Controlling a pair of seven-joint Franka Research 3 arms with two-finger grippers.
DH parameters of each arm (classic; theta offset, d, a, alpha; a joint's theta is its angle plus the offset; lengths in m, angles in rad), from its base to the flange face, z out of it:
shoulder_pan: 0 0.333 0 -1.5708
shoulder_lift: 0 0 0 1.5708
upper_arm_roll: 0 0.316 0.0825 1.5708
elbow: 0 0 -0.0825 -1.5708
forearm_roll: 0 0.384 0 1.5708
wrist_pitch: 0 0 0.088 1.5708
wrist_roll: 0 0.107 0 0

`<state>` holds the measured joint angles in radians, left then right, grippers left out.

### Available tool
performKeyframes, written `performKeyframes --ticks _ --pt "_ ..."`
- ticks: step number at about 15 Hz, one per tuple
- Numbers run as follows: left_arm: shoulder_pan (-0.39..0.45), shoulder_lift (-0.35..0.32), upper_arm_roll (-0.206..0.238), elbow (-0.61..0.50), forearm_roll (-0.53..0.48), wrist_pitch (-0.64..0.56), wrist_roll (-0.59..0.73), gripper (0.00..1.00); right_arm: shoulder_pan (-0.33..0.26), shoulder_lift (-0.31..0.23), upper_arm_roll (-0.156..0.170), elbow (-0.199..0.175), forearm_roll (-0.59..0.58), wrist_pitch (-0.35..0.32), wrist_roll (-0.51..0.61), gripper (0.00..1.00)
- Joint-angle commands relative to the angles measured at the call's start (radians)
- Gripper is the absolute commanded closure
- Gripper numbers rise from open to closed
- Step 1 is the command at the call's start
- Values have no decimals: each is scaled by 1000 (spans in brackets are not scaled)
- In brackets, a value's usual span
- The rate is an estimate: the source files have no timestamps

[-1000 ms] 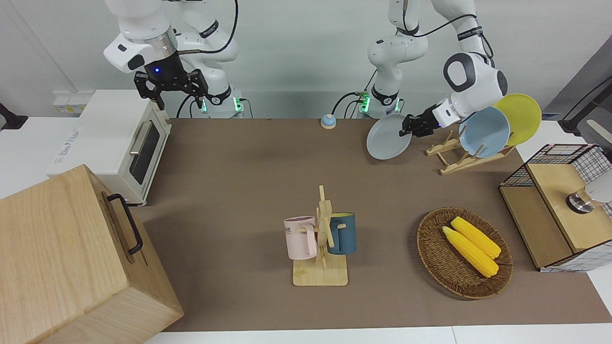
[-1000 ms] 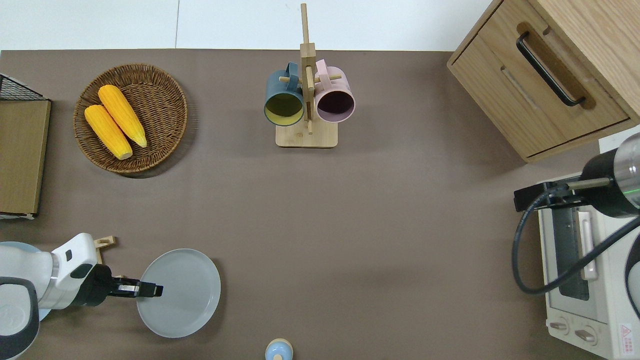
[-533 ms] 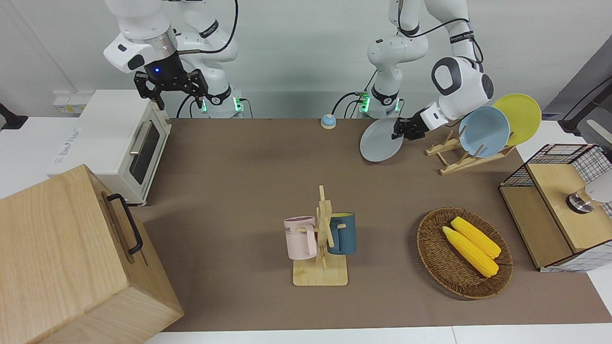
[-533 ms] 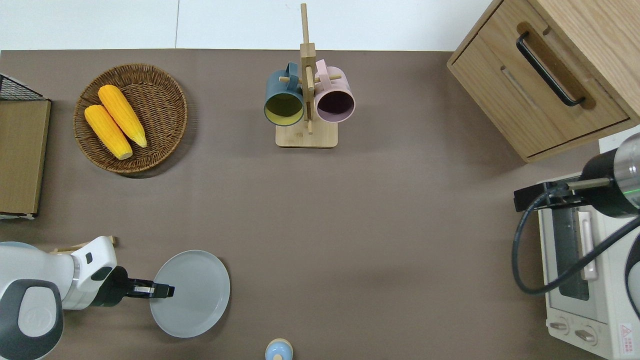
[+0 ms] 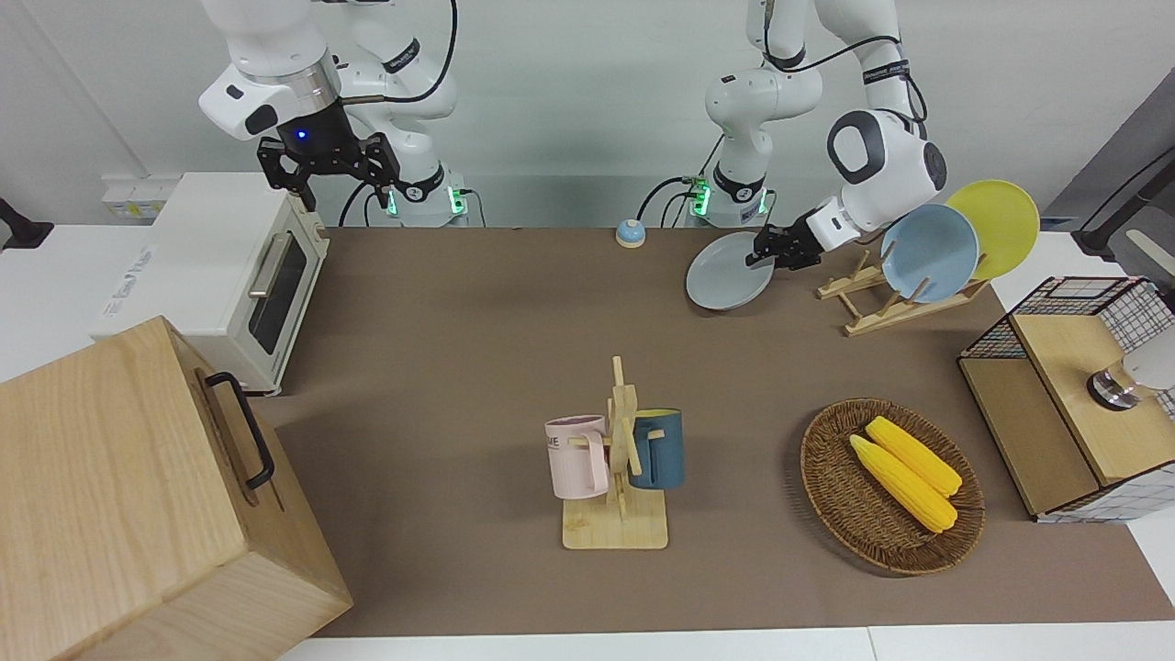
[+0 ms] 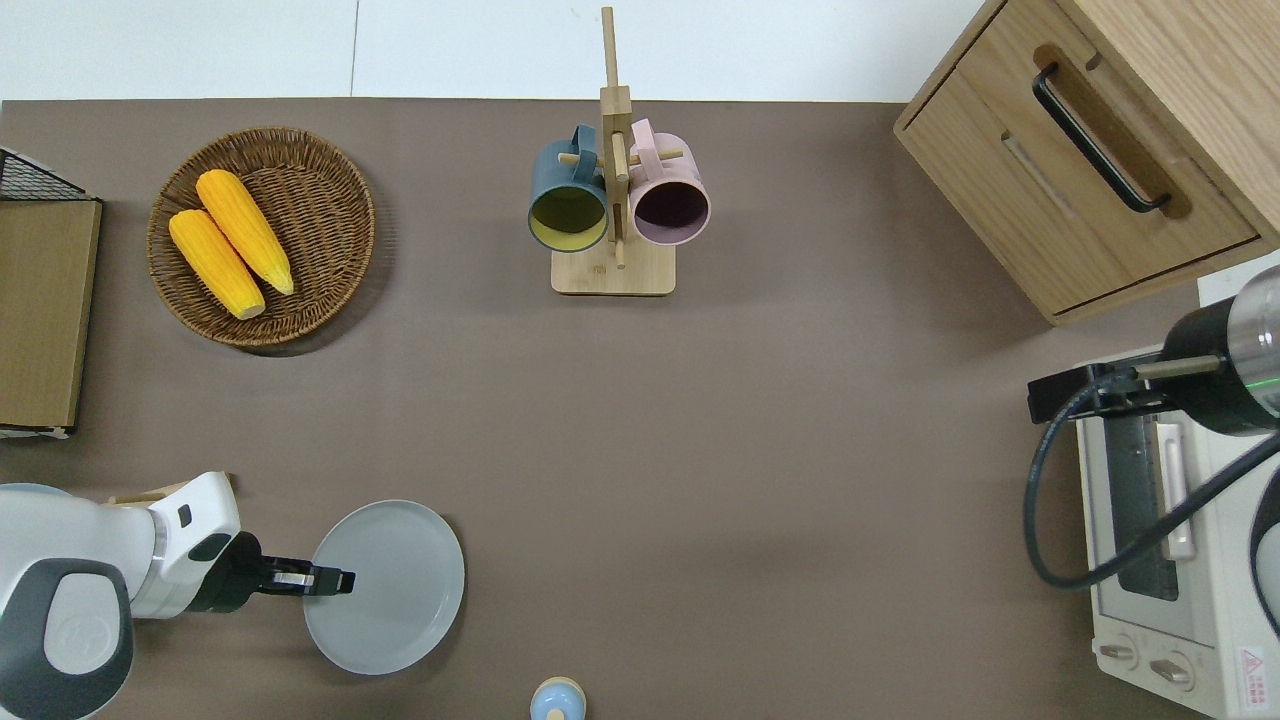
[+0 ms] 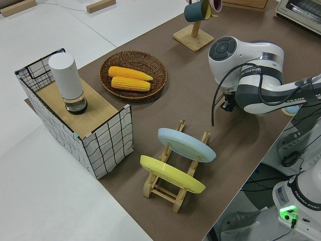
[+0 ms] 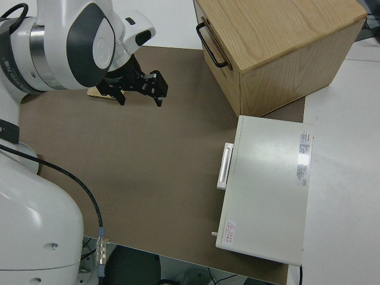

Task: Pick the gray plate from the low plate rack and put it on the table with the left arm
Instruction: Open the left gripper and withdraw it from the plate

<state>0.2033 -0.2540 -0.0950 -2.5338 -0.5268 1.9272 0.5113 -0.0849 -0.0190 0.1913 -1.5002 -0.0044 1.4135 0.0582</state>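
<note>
Left gripper releasing gray plate

You have the plate close to the robots' edge of the worktop, beside the rack, which stands toward the left arm's end. Two more plates sit in that rack. Farther from the robots than the rack lies the basket with two corn cobs in it. The mug stand stands mid-worktop, farther out. The oven and the cabinet sit at the right arm's end.
</note>
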Motion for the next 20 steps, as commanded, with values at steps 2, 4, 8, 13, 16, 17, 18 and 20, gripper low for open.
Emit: performKeyframes --ticks 2,4,8,13,16,17,18,20 --pt "7 -24 1 -8 7 16 -7 7 -7 -2 7 6 7 -14 0 11" --pt "8 -21 3 10 23 13 -5 7 -7 -2 5 6 7 -14 0 11" --pt "10 -18 5 59 45 6 -22 7 -7 -2 7 6 7 -14 0 11" --pt "15 -18 11 139 89 -22 -33 7 -7 -2 7 6 7 -14 0 11" --pt "8 -10 8 242 238 -79 -86 7 -7 -2 5 6 7 -14 0 11" --pt "8 8 8 285 260 -99 -97 7 -7 -2 7 6 7 -14 0 11" --pt "13 30 11 350 266 -140 -103 5 -7 -2 5 6 7 -14 0 11" --pt "13 56 11 436 300 -183 -108 5 -7 -2 5 6 7 -14 0 13"
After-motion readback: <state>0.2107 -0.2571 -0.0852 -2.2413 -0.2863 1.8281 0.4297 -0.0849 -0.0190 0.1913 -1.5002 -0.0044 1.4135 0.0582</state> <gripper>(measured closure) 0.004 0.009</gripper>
